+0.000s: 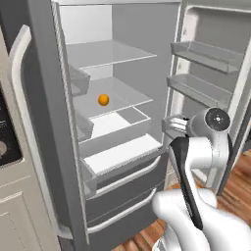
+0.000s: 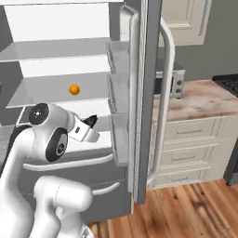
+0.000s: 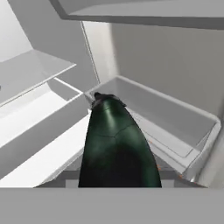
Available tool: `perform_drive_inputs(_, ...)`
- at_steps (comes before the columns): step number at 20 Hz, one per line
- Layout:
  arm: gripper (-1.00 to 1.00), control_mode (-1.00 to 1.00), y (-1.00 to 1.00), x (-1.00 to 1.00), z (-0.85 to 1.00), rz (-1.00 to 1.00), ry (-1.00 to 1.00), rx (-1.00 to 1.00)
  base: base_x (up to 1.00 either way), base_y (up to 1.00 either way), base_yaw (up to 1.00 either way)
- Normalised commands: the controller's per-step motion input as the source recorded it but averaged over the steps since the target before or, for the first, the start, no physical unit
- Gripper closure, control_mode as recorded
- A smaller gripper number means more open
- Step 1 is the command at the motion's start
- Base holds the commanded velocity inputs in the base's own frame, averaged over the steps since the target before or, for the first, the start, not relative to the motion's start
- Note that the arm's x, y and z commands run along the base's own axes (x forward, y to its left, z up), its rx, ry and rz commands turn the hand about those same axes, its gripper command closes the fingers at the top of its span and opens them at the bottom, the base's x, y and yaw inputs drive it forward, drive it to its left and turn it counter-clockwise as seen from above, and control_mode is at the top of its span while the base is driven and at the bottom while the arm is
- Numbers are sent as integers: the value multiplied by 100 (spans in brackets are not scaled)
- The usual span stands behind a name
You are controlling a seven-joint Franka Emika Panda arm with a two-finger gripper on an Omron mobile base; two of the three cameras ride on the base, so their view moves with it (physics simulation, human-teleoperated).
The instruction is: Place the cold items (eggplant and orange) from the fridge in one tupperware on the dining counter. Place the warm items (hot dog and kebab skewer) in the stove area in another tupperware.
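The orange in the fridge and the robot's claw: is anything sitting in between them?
No. In the left base view, just bare glass shelf lies between the orange and the claw, which grips a dark green eggplant.

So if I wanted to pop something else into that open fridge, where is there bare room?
The top glass shelf looks bare. The middle glass shelf holds just the small bright orange ball, with room all around it. The right door's bins look empty. Lower right is crowded: the gripper holds a dark green eggplant there.
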Motion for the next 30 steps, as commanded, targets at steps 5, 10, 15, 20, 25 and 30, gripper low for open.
perform_drive_inputs(5,100,100,0,0,0,0,0,0,-53,79,-57)
perform_drive_inputs(10,100,100,0,0,0,0,0,0,-75,81,-56)
perform_drive_inputs(15,100,100,0,0,0,0,0,0,-93,9,-63)
perform_drive_inputs(20,100,100,0,0,0,0,0,0,-78,-24,-67)
perform_drive_inputs(25,100,100,0,0,0,0,0,0,-77,-56,-57)
perform_drive_inputs(30,100,100,0,0,0,0,0,0,-100,-27,-47)
